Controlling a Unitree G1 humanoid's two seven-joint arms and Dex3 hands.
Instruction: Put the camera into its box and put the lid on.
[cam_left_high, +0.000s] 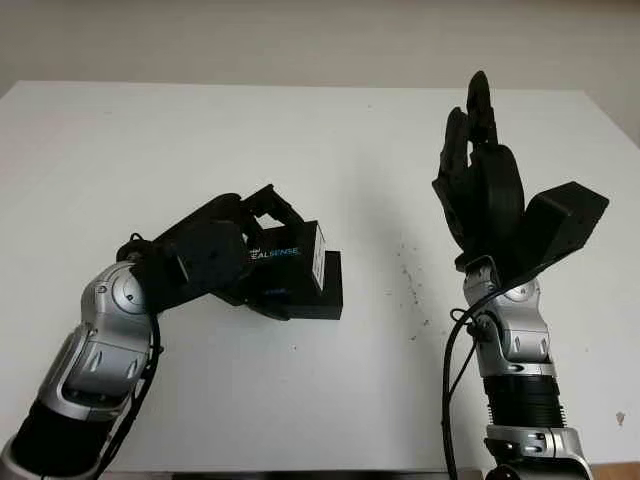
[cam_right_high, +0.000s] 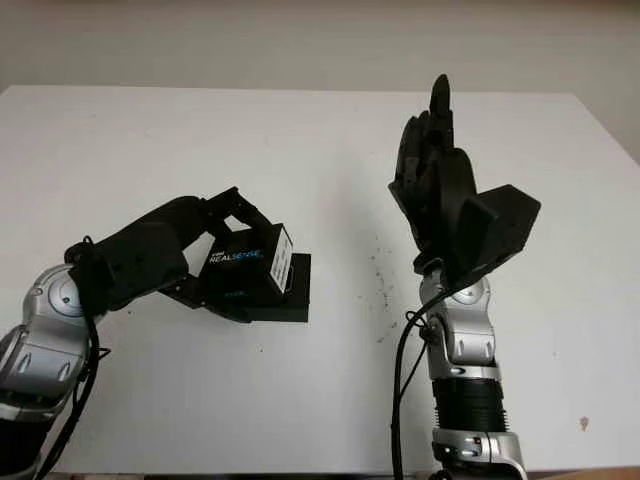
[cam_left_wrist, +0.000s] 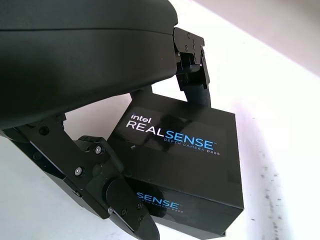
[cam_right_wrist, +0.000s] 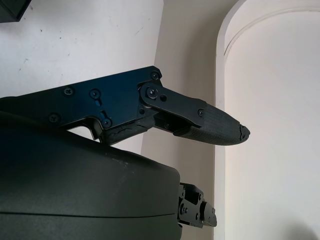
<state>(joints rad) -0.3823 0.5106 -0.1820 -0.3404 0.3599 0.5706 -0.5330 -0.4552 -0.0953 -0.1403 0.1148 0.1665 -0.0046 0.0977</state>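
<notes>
A black box lid (cam_left_high: 291, 257) printed "RealSense" sits tilted on the black box base (cam_left_high: 327, 296) at the middle left of the white table. My left hand (cam_left_high: 272, 255) is shut on the lid, with fingers (cam_left_wrist: 193, 75) over its far side and the thumb (cam_left_wrist: 116, 199) against its near side. The lid (cam_left_wrist: 176, 138) is askew over the base (cam_left_wrist: 192, 212), and what is inside the box is hidden. My right hand (cam_left_high: 478, 165) stands open and upright in the air at the right, well apart from the box, one finger (cam_right_wrist: 212, 123) stretched out.
The white table (cam_left_high: 150, 150) runs back to a pale wall. Small dark specks (cam_left_high: 410, 285) mark the surface between the box and the right arm. The right forearm (cam_left_high: 515, 370) rises from the table's front edge.
</notes>
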